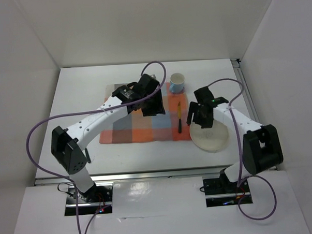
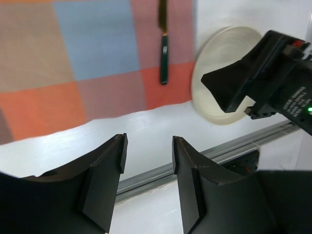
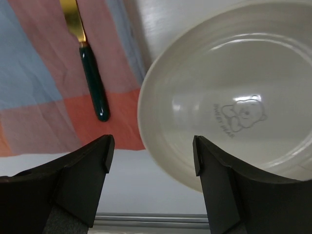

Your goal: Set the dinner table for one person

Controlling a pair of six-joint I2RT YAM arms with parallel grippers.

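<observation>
Left gripper (image 2: 148, 141) hangs above the checked mat (image 1: 130, 131), jaws partly apart with nothing between them. Its camera looks down on the mat's near edge and the bare white table (image 1: 82, 89) beside the metal rail.

The right gripper (image 3: 153, 146) hovers over the left rim of the plate (image 3: 234, 97), jaws wide and empty. One finger shows above the mat's corner, the other above the plate.

The table carries everything, and the mat lies flat near its middle. A knife (image 3: 90, 83) with a gold blade and a dark green handle lies on the right side of the mat, handle toward the arms. The cream plate sits on the bare table, its rim at the mat's right edge, with a small bear printed at its centre. A cup (image 1: 177, 83) stands upright at the mat's far right corner.
</observation>
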